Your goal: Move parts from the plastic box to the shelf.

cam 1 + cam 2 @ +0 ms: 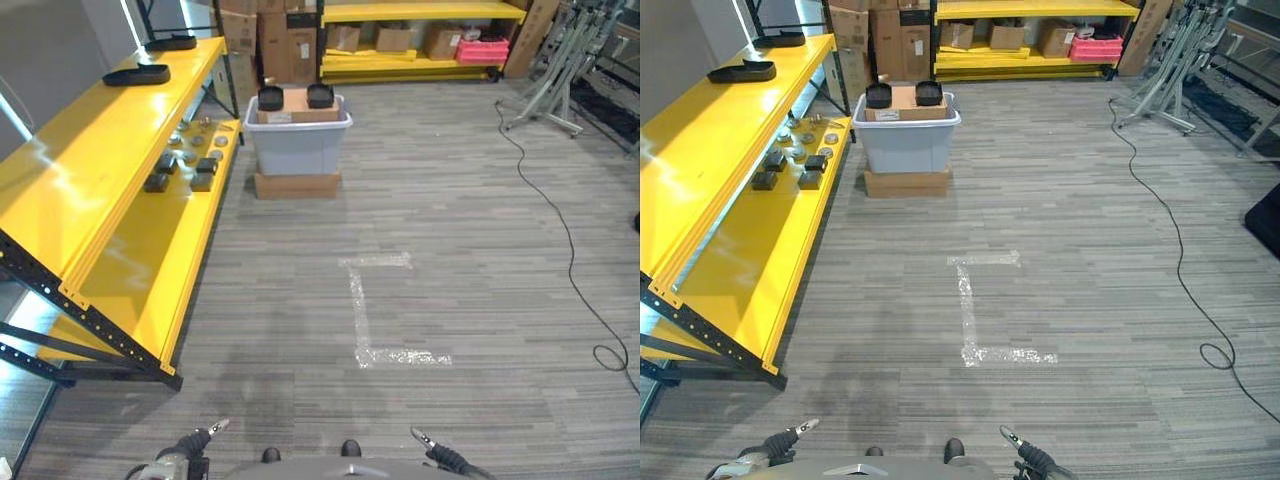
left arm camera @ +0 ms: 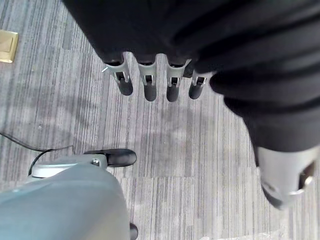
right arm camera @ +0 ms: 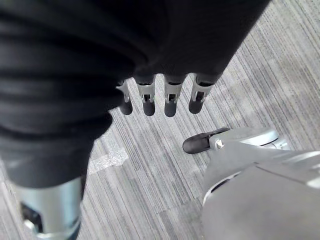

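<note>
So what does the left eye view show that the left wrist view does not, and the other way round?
Left eye view: the yellow shelf with small parts, the grey plastic box on a cardboard base, and white tape marks. Left wrist view: the left hand, fingers straight, holding nothing. Both: the grey striped floor.

Glossy yellow metal shelf [image 1: 110, 150], translucent plastic box [image 1: 297, 145]

No text can be read; a white label on the cardboard box [image 1: 906, 100] in the plastic box [image 1: 905, 140] is too small
</note>
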Robot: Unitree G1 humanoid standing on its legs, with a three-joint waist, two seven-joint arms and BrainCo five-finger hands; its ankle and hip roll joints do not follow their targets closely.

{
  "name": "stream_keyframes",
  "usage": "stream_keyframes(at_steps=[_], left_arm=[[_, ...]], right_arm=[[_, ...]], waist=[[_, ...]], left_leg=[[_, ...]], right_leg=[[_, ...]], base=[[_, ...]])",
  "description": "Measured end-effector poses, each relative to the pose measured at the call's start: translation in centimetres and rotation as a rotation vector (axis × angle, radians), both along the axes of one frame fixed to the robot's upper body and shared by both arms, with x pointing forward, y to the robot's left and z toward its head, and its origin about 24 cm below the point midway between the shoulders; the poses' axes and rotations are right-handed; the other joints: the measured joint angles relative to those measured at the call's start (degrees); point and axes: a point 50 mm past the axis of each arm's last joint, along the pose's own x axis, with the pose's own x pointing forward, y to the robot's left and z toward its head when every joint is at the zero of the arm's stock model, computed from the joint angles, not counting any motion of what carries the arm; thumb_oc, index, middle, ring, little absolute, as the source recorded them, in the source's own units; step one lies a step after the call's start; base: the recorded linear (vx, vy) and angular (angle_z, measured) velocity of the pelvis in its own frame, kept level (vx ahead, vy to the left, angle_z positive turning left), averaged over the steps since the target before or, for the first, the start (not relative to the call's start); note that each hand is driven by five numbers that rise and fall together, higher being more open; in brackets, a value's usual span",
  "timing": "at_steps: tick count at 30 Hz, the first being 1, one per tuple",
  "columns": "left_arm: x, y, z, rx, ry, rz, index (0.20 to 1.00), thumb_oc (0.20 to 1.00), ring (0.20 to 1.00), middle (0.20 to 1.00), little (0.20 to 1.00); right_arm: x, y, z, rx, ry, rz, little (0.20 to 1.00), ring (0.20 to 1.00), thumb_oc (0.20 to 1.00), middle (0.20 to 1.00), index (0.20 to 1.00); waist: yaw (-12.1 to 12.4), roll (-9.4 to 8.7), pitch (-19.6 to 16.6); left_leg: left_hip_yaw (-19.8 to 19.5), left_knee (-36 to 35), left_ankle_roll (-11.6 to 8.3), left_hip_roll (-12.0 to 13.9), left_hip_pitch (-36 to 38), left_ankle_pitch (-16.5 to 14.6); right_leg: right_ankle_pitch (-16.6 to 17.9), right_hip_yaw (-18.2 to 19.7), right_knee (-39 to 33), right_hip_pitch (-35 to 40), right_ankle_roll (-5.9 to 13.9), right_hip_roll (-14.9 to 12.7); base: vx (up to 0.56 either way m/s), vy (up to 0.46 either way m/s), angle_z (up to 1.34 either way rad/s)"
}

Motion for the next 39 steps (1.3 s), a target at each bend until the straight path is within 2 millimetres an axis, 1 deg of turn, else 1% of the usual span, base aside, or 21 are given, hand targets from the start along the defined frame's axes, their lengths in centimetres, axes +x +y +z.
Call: stream_keyframes(at_steps=[6,9,20,25,26,29,31,32,33,34,35,36,37,38,39], left_arm=[[-0.1,0.0,0.0,0.004,0.002,0.001,1.000,1.000,1.000,1.000,1.000],[-0.5,0.1,-0.1,0.016,0.014,0.003,1.000,1.000,1.000,1.000,1.000],[-1.6,0.4,-0.3,0.036,0.053,-0.008,1.000,1.000,1.000,1.000,1.000],[-1.4,0.5,-0.2,0.037,0.024,-0.008,1.000,1.000,1.000,1.000,1.000],[-0.9,0.6,-0.1,0.037,-0.008,-0.011,1.000,1.000,1.000,1.000,1.000],[-0.1,0.8,0.2,0.039,-0.037,-0.019,1.000,1.000,1.000,1.000,1.000],[1.0,1.5,0.6,0.050,-0.063,-0.033,1.000,1.000,1.000,1.000,1.000],[1.6,1.7,0.8,0.059,-0.071,-0.044,1.000,1.000,1.000,1.000,1.000],[2.6,2.2,1.2,0.077,-0.090,-0.059,1.000,1.000,1.000,1.000,1.000],[3.3,2.4,1.4,0.087,-0.101,-0.069,1.000,1.000,1.000,1.000,1.000],[3.4,2.6,1.5,0.095,-0.103,-0.076,1.000,1.000,1.000,1.000,1.000],[3.5,2.9,1.6,0.103,-0.104,-0.082,1.000,1.000,1.000,1.000,1.000],[3.4,3.2,1.7,0.112,-0.102,-0.080,1.000,1.000,1.000,1.000,1.000],[3.2,3.6,1.7,0.121,-0.096,-0.072,1.000,1.000,1.000,1.000,1.000],[2.8,3.9,1.7,0.123,-0.088,-0.059,1.000,1.000,1.000,1.000,1.000]], right_arm=[[-0.3,0.1,-0.1,0.012,0.019,-0.004,1.000,1.000,1.000,1.000,1.000],[-0.3,0.1,-0.1,0.018,0.019,-0.004,1.000,1.000,1.000,1.000,1.000],[-0.5,0.2,-0.1,0.045,0.008,0.009,1.000,1.000,1.000,1.000,1.000],[-0.4,0.0,0.0,0.048,-0.006,0.028,1.000,1.000,1.000,1.000,1.000],[0.1,-0.5,0.3,0.026,-0.028,0.072,1.000,1.000,1.000,1.000,1.000],[0.4,-1.2,0.5,0.007,-0.034,0.074,1.000,1.000,1.000,1.000,1.000],[1.0,-1.9,0.9,-0.017,-0.055,0.079,1.000,1.000,1.000,1.000,1.000],[1.5,-2.1,1.1,-0.022,-0.068,0.083,1.000,1.000,1.000,1.000,1.000],[2.1,-2.3,1.3,-0.024,-0.084,0.089,1.000,1.000,1.000,1.000,1.000],[2.7,-2.3,1.5,-0.023,-0.100,0.095,1.000,1.000,1.000,1.000,1.000],[3.4,-2.1,1.6,-0.016,-0.117,0.103,1.000,1.000,1.000,1.000,1.000],[3.2,-1.9,1.5,-0.006,-0.116,0.103,1.000,1.000,1.000,1.000,1.000],[3.1,-1.5,1.4,0.013,-0.114,0.107,1.000,1.000,1.000,1.000,1.000],[3.2,-1.0,1.3,0.031,-0.117,0.110,1.000,1.000,1.000,1.000,1.000],[3.2,-0.7,1.2,0.040,-0.118,0.111,1.000,1.000,1.000,1.000,1.000]], waist=[[0.35,-0.12,-1.27],[0.40,-0.27,-1.88],[0.43,-0.88,-1.84],[0.46,-1.02,-1.70],[0.43,-1.29,-0.94],[0.46,-1.56,-0.47],[0.42,-2.10,0.76],[0.46,-2.58,1.48],[-0.09,-2.76,3.67],[-0.27,-2.48,5.37],[-0.29,-2.46,5.95],[-0.36,-2.84,6.11],[-0.35,-3.30,6.59],[-0.26,-4.39,7.02],[-0.15,-4.86,7.09]], left_leg=[[-0.03,0.00,-0.09,0.01,0.01,-0.04],[-0.01,0.00,-0.08,0.00,0.01,-0.04],[0.36,0.02,-0.13,-0.01,0.00,-0.08],[1.04,0.16,-0.08,-0.08,0.28,-0.24],[1.25,0.34,0.11,-0.24,0.75,-0.39],[1.27,0.34,0.21,-0.55,0.82,-0.48],[1.77,0.40,0.62,-1.35,1.07,-0.64],[1.72,1.16,1.92,-1.86,0.76,-1.44],[1.51,1.74,1.96,-1.90,0.77,-1.21],[1.40,1.75,1.99,-1.92,1.32,-1.24],[1.41,1.74,2.15,-1.62,1.31,-1.14],[1.47,1.82,2.19,-1.55,1.34,-1.14],[1.82,1.67,2.25,-1.60,1.60,-1.19],[2.22,1.66,2.36,-1.60,1.85,-1.27],[2.60,1.68,2.43,-1.52,1.84,-1.37]], right_leg=[[0.03,0.00,0.00,0.00,-0.03,0.00],[0.02,0.01,0.00,0.00,-0.02,0.00],[0.03,0.38,0.01,-0.23,-0.02,0.02],[0.03,1.15,0.01,-0.26,-0.01,0.04],[0.05,1.60,0.02,-0.01,0.01,-0.02],[0.00,1.69,0.39,0.02,0.09,-0.22],[-0.81,1.59,2.77,-1.30,1.12,-0.77],[-1.81,1.70,5.98,-3.13,2.15,-1.34],[-3.41,1.79,12.01,-5.03,2.67,-2.04],[-3.85,1.48,17.72,-7.15,3.34,-2.07],[-4.01,1.31,21.91,-9.61,4.03,-2.45],[-4.48,1.28,23.71,-11.20,4.90,-3.03],[-5.51,0.88,24.57,-12.15,5.03,-3.73],[-6.36,-0.24,24.13,-12.51,4.86,-4.59],[-6.45,-0.43,23.25,-13.02,4.81,-5.06]], base=[[0.00,0.000,0.00],[0.00,0.000,0.00],[0.02,0.022,-0.01],[0.08,0.104,-0.08],[0.08,0.134,-0.12],[0.06,0.097,-0.04],[0.08,0.080,-0.05],[0.11,0.034,-0.06],[0.15,0.015,-0.08],[0.17,-0.020,-0.03],[0.17,-0.052,-0.03],[0.19,-0.080,-0.04],[0.22,-0.111,-0.12],[0.25,-0.132,-0.21],[0.28,-0.134,-0.20]])
